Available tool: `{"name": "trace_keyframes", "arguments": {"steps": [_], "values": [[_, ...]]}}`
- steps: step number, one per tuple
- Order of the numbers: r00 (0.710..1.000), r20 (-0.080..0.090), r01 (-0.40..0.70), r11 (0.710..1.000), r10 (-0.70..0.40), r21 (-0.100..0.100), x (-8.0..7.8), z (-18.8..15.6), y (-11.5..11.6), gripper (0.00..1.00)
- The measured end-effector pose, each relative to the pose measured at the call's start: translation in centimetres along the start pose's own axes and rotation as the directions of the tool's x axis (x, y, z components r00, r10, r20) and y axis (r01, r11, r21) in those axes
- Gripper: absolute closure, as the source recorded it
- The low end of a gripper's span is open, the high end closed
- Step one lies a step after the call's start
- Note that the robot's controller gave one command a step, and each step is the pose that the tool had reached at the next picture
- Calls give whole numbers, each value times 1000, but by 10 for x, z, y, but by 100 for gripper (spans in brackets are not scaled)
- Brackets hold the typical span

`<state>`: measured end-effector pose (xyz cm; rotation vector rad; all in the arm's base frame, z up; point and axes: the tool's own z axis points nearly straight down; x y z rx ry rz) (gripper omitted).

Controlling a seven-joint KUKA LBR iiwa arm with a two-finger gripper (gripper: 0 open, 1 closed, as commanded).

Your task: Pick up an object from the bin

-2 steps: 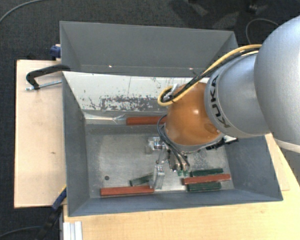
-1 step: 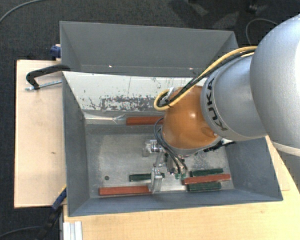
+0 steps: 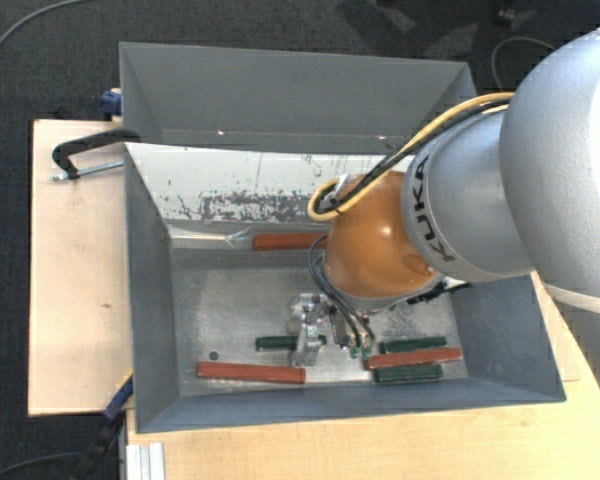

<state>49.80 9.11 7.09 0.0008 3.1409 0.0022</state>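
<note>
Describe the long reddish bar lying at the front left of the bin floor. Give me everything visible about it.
The reddish-brown bar is a long, slim, straight stick with squared ends and a dull surface; its material cannot be told. It lies flat on the floor of the bin, close along the front wall, its right end slightly nearer that wall. That end lies just in front of the claw; contact cannot be judged. A short dark green bar lies behind it, apart. Nothing rests on it.

Silver arm (image 3: 540, 158), orange wrist cover (image 3: 375, 248), yellow cable (image 3: 435, 126)
</note>
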Motion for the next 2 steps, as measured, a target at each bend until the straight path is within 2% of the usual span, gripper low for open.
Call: {"name": "trace_keyframes", "arguments": {"steps": [1, 2], "values": [[1000, 12, 18, 1000, -18, 1, -1, -114, -34, 100], [999, 13, 34, 999, -34, 0, -7, -175, -32, 100]]}}
